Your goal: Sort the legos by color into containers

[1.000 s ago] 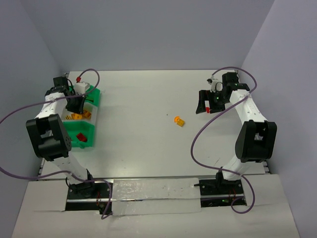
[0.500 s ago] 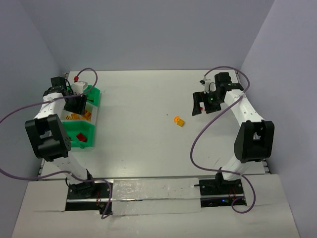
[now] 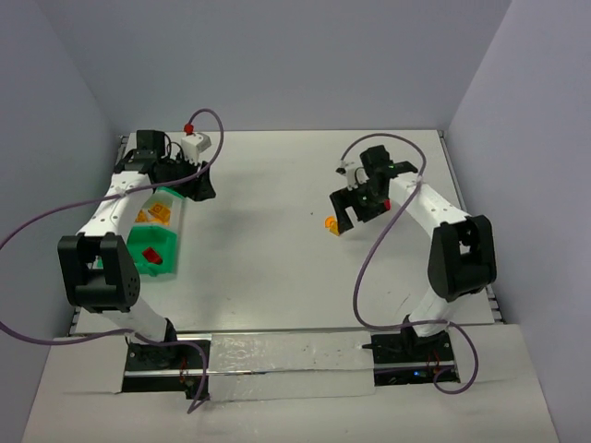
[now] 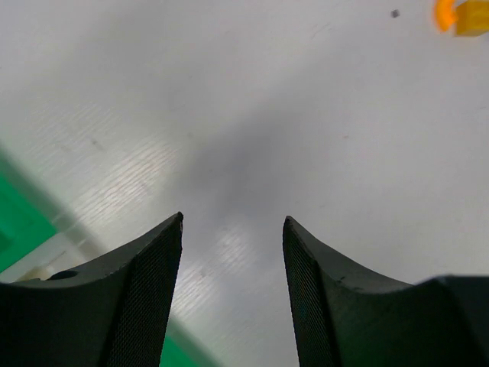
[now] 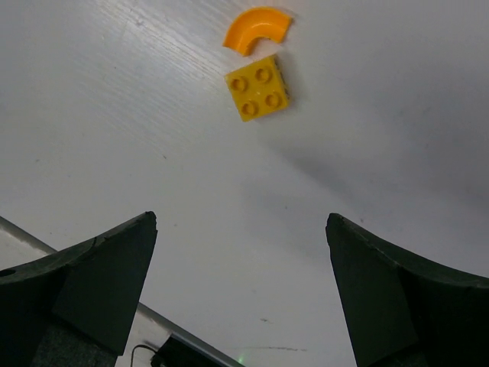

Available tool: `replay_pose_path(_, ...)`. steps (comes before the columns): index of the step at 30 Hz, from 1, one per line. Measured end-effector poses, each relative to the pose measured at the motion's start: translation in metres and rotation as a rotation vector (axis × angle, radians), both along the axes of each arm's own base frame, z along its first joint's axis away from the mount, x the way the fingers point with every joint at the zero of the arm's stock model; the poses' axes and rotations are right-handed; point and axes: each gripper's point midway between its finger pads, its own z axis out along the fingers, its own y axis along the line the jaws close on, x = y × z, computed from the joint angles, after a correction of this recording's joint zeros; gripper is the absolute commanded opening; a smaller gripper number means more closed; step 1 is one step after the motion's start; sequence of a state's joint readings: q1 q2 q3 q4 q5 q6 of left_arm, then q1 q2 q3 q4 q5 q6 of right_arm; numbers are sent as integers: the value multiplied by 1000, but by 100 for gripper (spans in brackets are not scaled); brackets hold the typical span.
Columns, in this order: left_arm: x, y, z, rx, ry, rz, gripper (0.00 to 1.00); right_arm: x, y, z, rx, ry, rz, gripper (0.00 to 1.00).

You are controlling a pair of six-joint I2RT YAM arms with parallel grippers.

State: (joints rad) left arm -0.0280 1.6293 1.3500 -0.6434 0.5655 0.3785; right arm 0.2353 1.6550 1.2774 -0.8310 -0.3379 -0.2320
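Fingers (image 5: pixel 92 283) wide and empty, the right gripper (image 5: pixel 241 290) hovers short of a small square yellow plastic brick (image 5: pixel 260 89) beside a curved orange piece (image 5: pixel 257 29); the pickup seemingly calls for reaching forward, descending, closing

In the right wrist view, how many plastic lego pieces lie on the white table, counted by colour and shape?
Orange curved plastic piece: 1
Yellow square plastic brick with four studs: 1
Total: 2

orange lego (image 4: pixel 462 19) — cut by edge, containers (image 3: pixel 143 242) half-hidden
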Motion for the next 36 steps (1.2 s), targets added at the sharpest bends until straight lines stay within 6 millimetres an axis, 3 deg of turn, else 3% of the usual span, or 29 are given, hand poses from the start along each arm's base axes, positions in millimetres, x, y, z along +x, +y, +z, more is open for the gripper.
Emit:
replay_pose_path(4,-3,-22,15,-106,9,-38,62,3,17,-30,-29,56,69,97)
replay_pose_path(10,-7,-39,28,-197,17,-65,62,21,17,-75,-98,109,118,97)
replay_pose_path(15,-9,-42,40,-219,-10,-71,63,39,22,-78,-130,55,171,91)
replay_pose_path(20,-8,-43,45,-223,-31,-74,62,45,26,-79,-152,28,226,78)
replay_pose_path(28,-9,-42,43,-222,-27,-74,62,40,33,-82,-187,21,327,55)
replay_pose_path(30,-10,-42,41,-222,-24,-73,62,37,33,-82,-191,26,347,45)
replay_pose_path(33,-13,-42,35,-225,-10,-68,63,34,34,-82,-191,31,363,22)
replay_pose_path(34,-16,-42,33,-228,-1,-64,63,33,34,-82,-189,34,364,8)
replay_pose_path(36,-20,-43,29,-235,12,-51,64,31,36,-82,-178,43,364,0)
